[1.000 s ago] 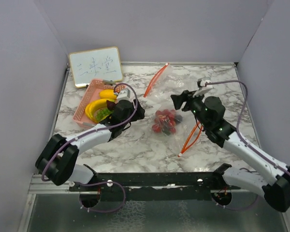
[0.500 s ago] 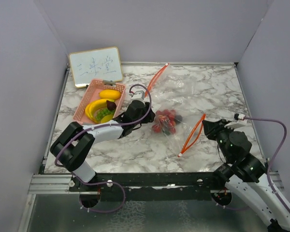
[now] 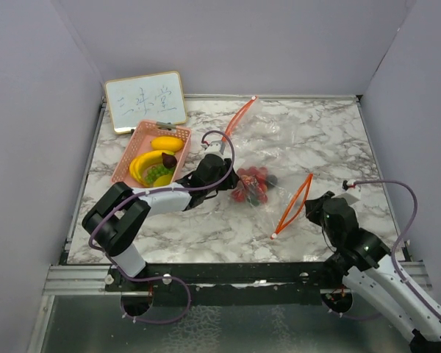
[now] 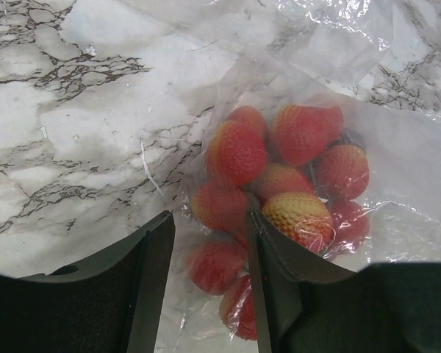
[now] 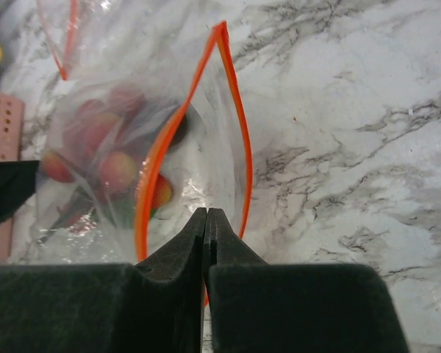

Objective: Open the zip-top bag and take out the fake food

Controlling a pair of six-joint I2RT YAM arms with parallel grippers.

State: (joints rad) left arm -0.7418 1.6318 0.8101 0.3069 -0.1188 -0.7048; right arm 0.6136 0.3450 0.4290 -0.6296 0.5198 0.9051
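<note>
The clear zip-top bag [image 3: 298,143] lies on the marble with its orange mouth [image 3: 294,204] standing open toward my right arm. A red berry cluster [image 3: 251,184] sits inside it. My left gripper [image 3: 222,173] is at the cluster's left side. In the left wrist view the left gripper [image 4: 209,217] is open, and its jaws straddle the lowest berries [image 4: 219,265] through the plastic. My right gripper [image 3: 317,207] is shut just short of the mouth. In the right wrist view the right gripper [image 5: 206,211] points into the orange loop [image 5: 162,147]. A yellow banana [image 3: 141,165] and lemon [image 3: 166,143] lie in the pink basket.
The pink basket [image 3: 127,160] stands at the left, with green and dark purple bits beside the banana. A small whiteboard [image 3: 145,101] leans behind the basket. Grey walls close off the table at the back and sides.
My right arm pulled back from over the bag to the near right and its jaws shut. My left gripper swung from the basket to the berries and its jaws narrowed.
</note>
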